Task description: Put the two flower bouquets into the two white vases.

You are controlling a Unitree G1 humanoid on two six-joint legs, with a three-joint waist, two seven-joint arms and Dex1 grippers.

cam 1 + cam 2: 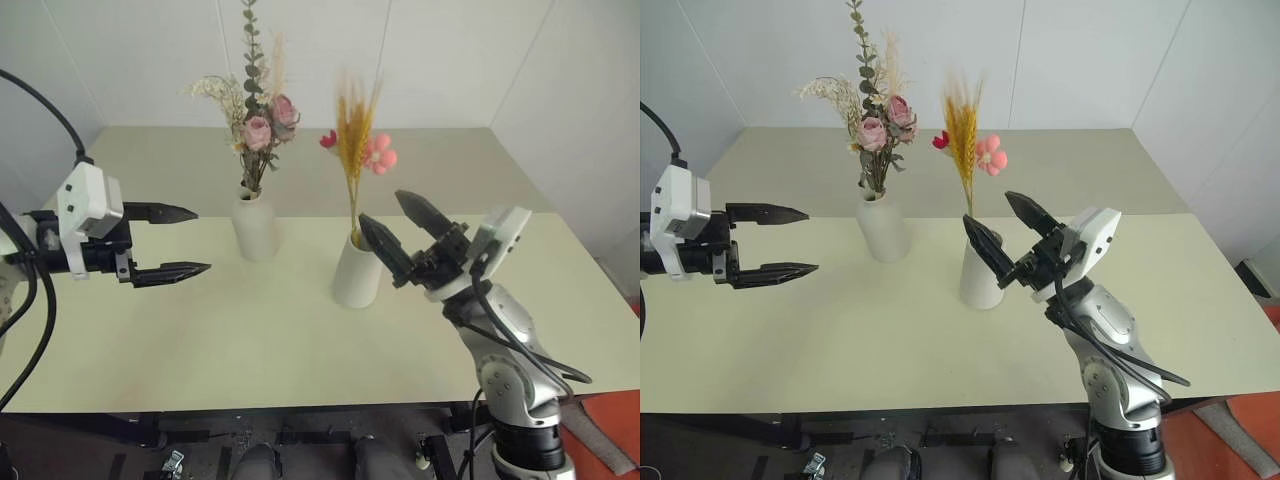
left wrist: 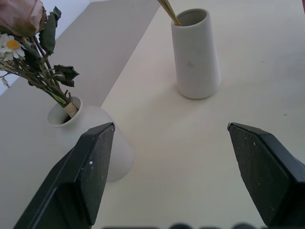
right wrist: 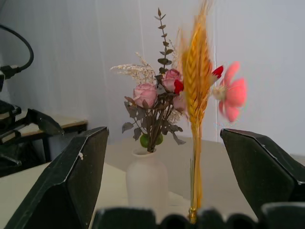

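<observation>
Golden wheat stalk [image 1: 354,150] stood in the cylinder vase [image 1: 357,272]; it could be toppled by the open right tool [image 1: 403,222]; left tool [image 1: 172,241] was open.

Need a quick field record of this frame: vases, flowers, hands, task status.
bottle vase: upright on table, holds rose bunch
cylinder vase: upright, nearer the robot and to the right of the bottle vase, holds wheat stalk
left hand: open, empty, off to the left of the bottle vase
right hand: open, empty, close beside the cylinder vase, fingers angled up
task status: both bouquets stand in vases
</observation>
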